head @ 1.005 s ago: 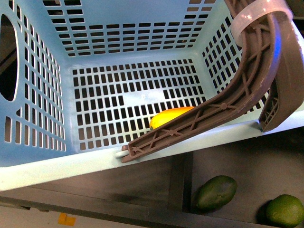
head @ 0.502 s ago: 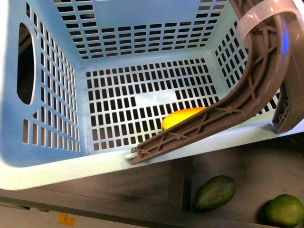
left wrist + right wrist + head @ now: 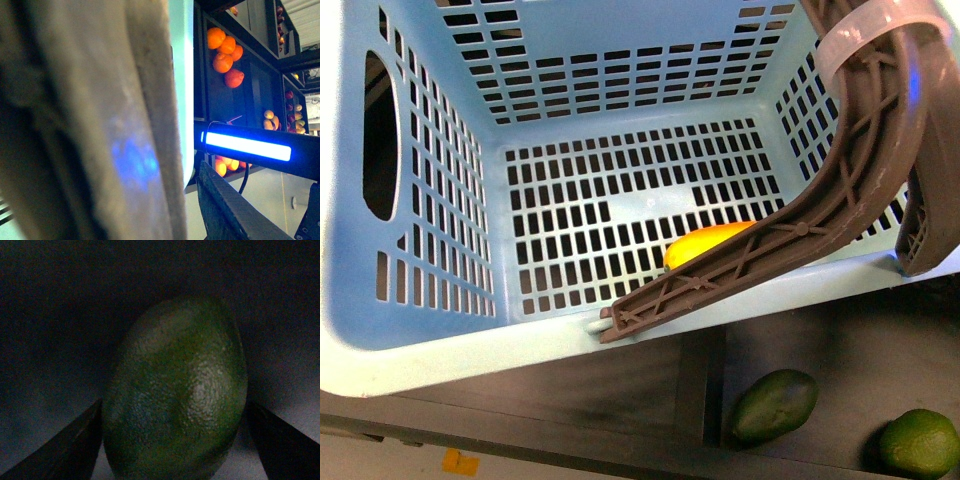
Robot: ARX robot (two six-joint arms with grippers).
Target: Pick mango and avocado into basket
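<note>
Locate the mango (image 3: 705, 243) inside the basket (image 3: 440, 350), flat on the slotted floor close to the near wall, partly hidden behind the brown ribbed handle (image 3: 840, 190). Read its long axis as running across the basket from near left to far right, rounded left end exposed, right end covered by the handle. Note smooth skin, yellow at the exposed end, shading to orange along the top. Find the avocado (image 3: 775, 405) outside the basket, on the dark shelf (image 3: 620, 385) below the near rim, just right of a divider (image 3: 705, 385). Read its long axis as tilted likewise, near left to far right; note dark green, dull skin. Distinguish from the rounder green fruit (image 3: 918, 443) further right, apart from it. In the left wrist view, expect the blurred handle beside one dark finger (image 3: 230, 210) of the left gripper; cannot tell the jaw state. In the dim right wrist view, observe the right gripper (image 3: 175, 455), fingers (image 3: 65, 450) standing apart on either side of a dark green pebbled fruit (image 3: 175, 390), long axis running outward between them; cannot tell whether clamped or merely close.
</note>
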